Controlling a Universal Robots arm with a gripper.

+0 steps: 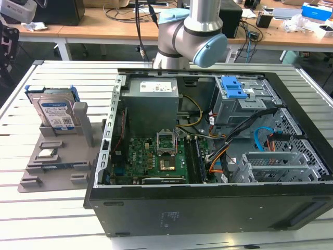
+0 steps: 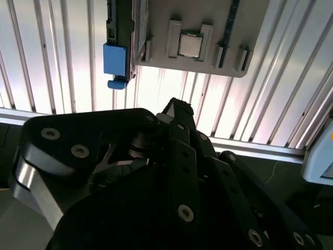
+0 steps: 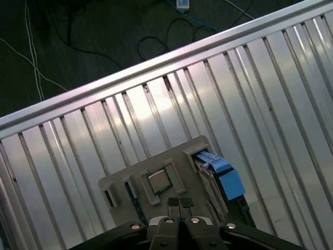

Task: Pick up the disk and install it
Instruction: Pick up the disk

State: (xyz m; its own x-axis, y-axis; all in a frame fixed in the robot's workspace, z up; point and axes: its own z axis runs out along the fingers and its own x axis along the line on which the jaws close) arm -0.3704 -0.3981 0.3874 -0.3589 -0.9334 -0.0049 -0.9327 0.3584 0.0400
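The disk (image 1: 54,112) stands upright on its edge in a slot of the grey holder (image 1: 57,169), at the exterior view's left. Its silver face carries a blue-and-white label and a blue frame runs round its edges. Both wrist views look down on it edge-on, showing the disk (image 3: 218,179) with its blue frame and the disk's blue corner (image 2: 115,60). My gripper (image 3: 179,203) hangs well above the holder, fingers shut together with nothing between them. Its black body (image 2: 171,172) takes up much of the second wrist view. The arm (image 1: 190,36) rises behind the computer case.
An open computer case (image 1: 208,208) lies on the slatted metal table (image 1: 62,219), with a drive cage and blue latch (image 1: 234,88) at its far right. A small square chip (image 1: 48,153) sits on the holder. Cluttered desks stand behind.
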